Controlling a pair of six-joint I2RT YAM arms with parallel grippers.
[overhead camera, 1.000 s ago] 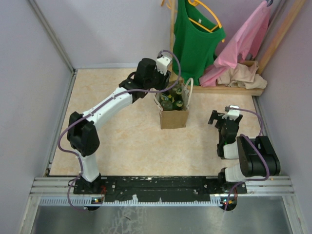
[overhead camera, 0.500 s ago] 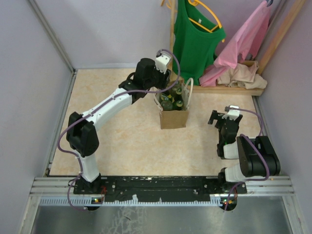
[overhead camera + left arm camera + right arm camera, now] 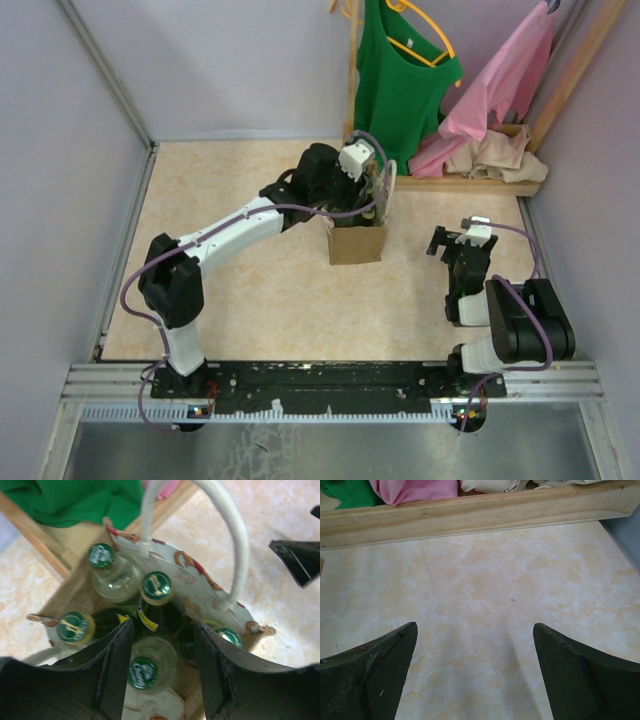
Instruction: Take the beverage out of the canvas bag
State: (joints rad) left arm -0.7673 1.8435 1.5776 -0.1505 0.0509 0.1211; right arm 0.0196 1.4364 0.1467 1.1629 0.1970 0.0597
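Note:
The canvas bag (image 3: 357, 243) stands upright in the middle of the table, its tan wall (image 3: 75, 595) and white looped handle (image 3: 240, 545) filling the left wrist view. Several beverage bottles with green caps stand inside it. My left gripper (image 3: 368, 186) hangs over the bag's mouth, open (image 3: 164, 626). One clear bottle with a green cap (image 3: 142, 672) sits between its two dark fingers, close to the left one and with a gap on the right. Off to the bag's right, my right gripper (image 3: 462, 240) is open (image 3: 475, 630) above bare table.
A wooden clothes rack base (image 3: 470, 183) runs behind the bag, also seen as a beam (image 3: 470, 510). On it hang a green top (image 3: 400, 90) and pink cloth (image 3: 500, 80). Grey walls close in the table on the left, back and right.
My left arm has swung right, bringing its gripper from the bag's back-left corner to over the bag's mouth. The right arm has not moved.

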